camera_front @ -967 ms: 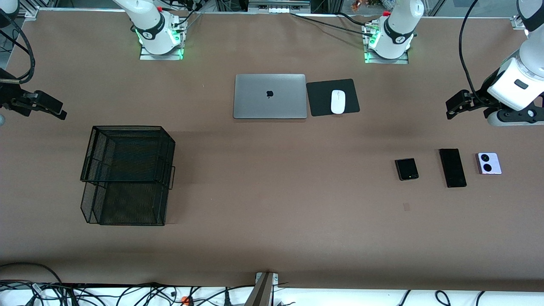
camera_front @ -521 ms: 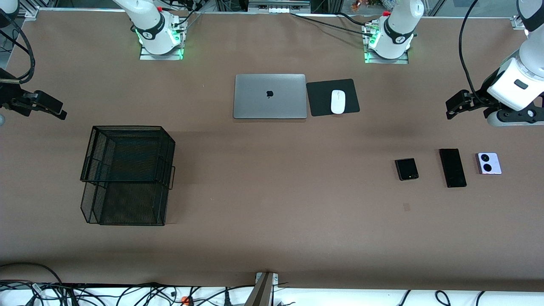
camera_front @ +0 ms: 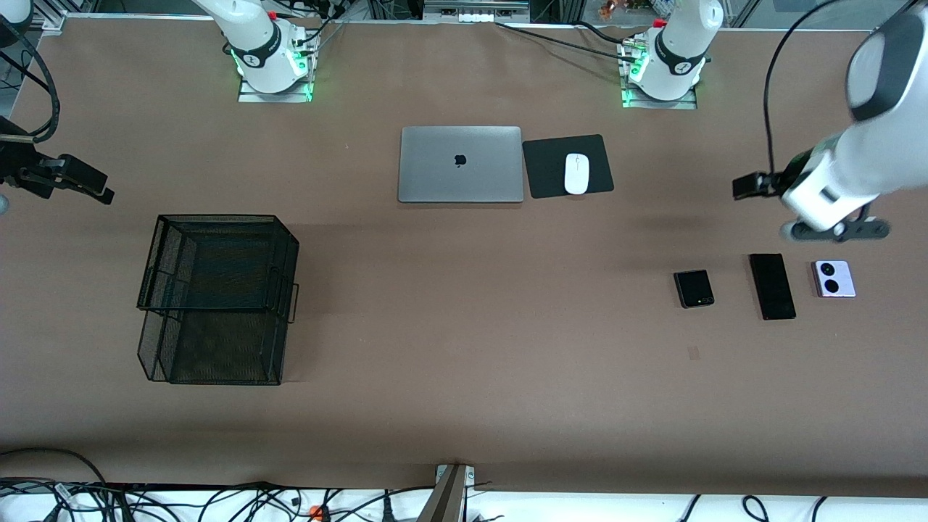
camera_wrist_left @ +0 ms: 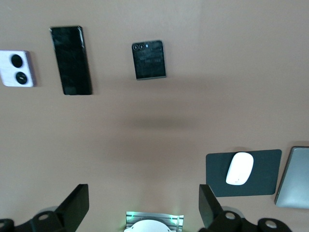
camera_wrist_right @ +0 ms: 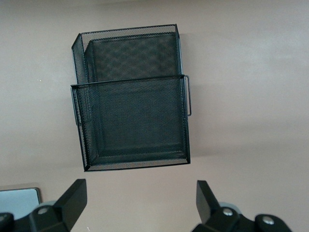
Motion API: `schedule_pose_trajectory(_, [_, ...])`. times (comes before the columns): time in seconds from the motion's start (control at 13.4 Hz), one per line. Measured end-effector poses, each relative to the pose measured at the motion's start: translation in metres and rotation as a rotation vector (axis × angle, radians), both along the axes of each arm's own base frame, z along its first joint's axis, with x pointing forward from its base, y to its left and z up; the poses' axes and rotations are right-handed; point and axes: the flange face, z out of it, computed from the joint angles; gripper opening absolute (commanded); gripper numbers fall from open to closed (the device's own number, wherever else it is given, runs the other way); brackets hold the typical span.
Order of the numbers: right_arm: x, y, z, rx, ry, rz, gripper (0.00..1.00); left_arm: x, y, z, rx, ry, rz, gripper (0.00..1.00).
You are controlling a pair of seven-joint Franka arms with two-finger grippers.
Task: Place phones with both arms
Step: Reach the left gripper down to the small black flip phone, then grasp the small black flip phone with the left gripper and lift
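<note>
Phones are laid in a row on the brown counter [camera_front: 464,406] toward the left arm's end: the black flip phone [camera_front: 694,288], the black slab phone [camera_front: 772,286] and, nearest that end, the lilac flip phone [camera_front: 834,278], each apart from the next. The left arm is bent at a white elbow high over the counter's end, and its forearm is angled down so that the left gripper [camera_front: 750,185] is held in the air over bare counter, between the phones' row and the black mouse pad [camera_front: 568,166]. In the left wrist view its fingers [camera_wrist_left: 77,205] are seen spread wide with nothing between them. The right gripper [camera_front: 85,183] is held out from the counter's other end, over bare counter beside the black mesh basket [camera_front: 217,297], and the right arm waits there; its fingers [camera_wrist_right: 72,197] are likewise parted and empty. A white mouse [camera_front: 576,173] is set on the pad, and a closed silver laptop [camera_front: 460,164] lies just beside it.
</note>
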Motion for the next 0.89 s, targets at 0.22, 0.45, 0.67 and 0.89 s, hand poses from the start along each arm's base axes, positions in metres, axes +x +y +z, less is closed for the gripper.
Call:
schedule_pose_trajectory(0.22, [0.0,0.0,0.0,0.0,0.001,0.0,1.0,0.03,0.013,-0.054,-0.013,-0.036,0.019,1.0])
schedule_pose_trajectory(0.45, [0.0,0.0,-0.001,0.0,0.002,0.0,1.0,0.056,0.02,-0.106,0.026,-0.091,-0.008,1.0])
schedule_pose_trajectory(0.67, [0.0,0.0,-0.001,0.0,0.003,0.0,1.0,0.068,0.023,-0.154,0.022,-0.109,-0.015,1.0])
schedule_pose_trajectory(0.89, [0.0,0.0,-0.001,0.0,0.003,0.0,1.0,0.068,0.037,-0.201,0.01,-0.149,0.002,1.0])
